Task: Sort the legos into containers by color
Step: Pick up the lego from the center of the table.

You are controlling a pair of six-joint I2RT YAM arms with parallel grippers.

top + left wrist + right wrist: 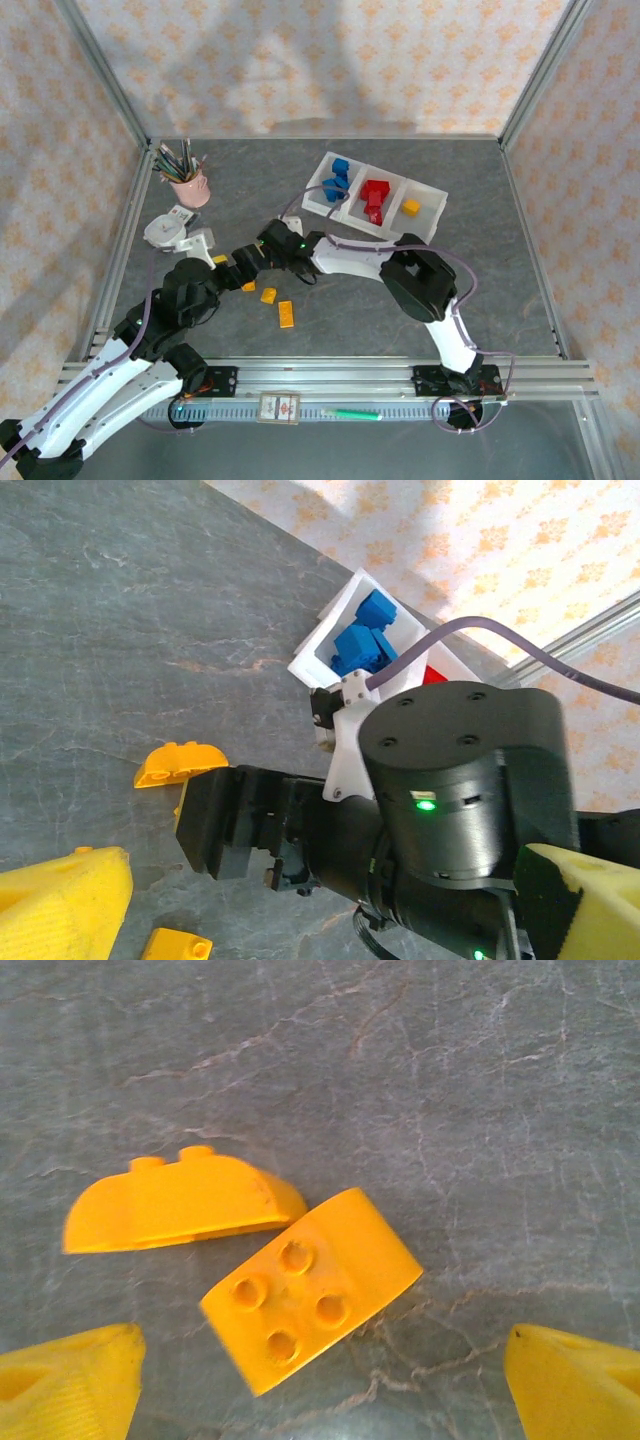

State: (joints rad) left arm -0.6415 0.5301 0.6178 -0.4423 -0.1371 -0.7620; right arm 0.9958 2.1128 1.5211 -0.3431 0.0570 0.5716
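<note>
I count two arms on my screen, and one long white tray with three containers joined in a row. The left container holds a small heap of blue legos. I see about three, but they overlap and I cannot count them exactly. The middle one holds a heap of red legos, and I cannot count these either. The right one holds one single yellow lego.

On the table, a square yellow-orange lego and an oblong yellow-orange lego lie in the open, just beside each other. At the left side there is one pink cup with pencils and one small white round dish.

The table is dark grey, like stone with pale veins. Around it stand walls with pale paper and an orange flower pattern, and aluminium posts stand at the corners.

In the right wrist view, the right gripper is spread wide and holds nothing. Its two yellow fingertips sit at the bottom corners. Ahead of them lie two more yellow-orange pieces, touching each other. The rounded lego is farther and shows me its curved side. The four-stud lego is nearer, with its studs up. Neither finger touches them.

The left gripper is also spread wide and empty. It faces the right arm's wrist.
</note>
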